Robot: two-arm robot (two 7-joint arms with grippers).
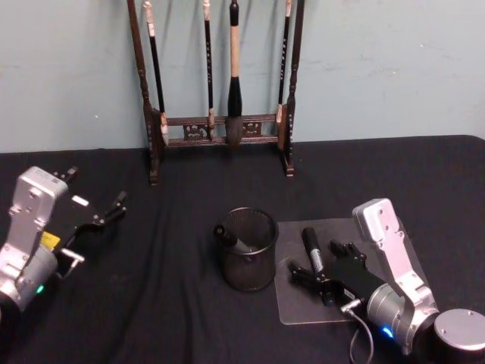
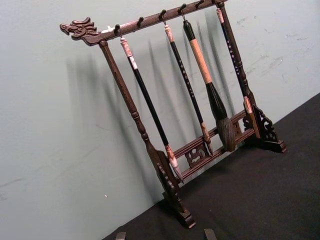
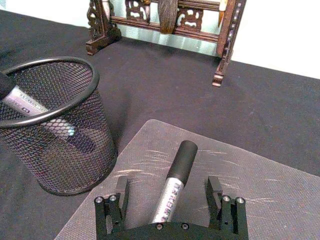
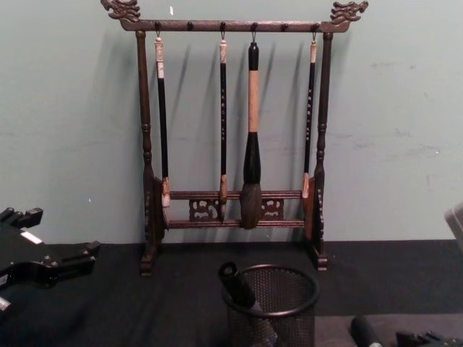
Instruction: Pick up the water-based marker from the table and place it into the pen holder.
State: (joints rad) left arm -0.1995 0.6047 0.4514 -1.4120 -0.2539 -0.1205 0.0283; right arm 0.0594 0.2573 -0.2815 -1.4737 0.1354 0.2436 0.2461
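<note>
A water-based marker [image 1: 312,247] with a black cap and silver barrel lies on a translucent mat [image 1: 292,303] right of the pen holder [image 1: 248,251]. My right gripper [image 1: 327,265] is open and low over the mat, one finger on each side of the marker's barrel [image 3: 174,186] with a gap to both. The pen holder [image 3: 55,131] is a black mesh cup, and another marker [image 3: 31,106] leans inside it. That marker's cap [image 4: 234,282] pokes above the rim. My left gripper [image 1: 97,196] hangs open at the far left, away from all this.
A tall dark wooden brush rack [image 1: 220,129] with several hanging brushes stands at the back against the wall [image 4: 239,188]. Black cloth [image 1: 174,303] covers the table. There is open cloth between the left gripper and the holder.
</note>
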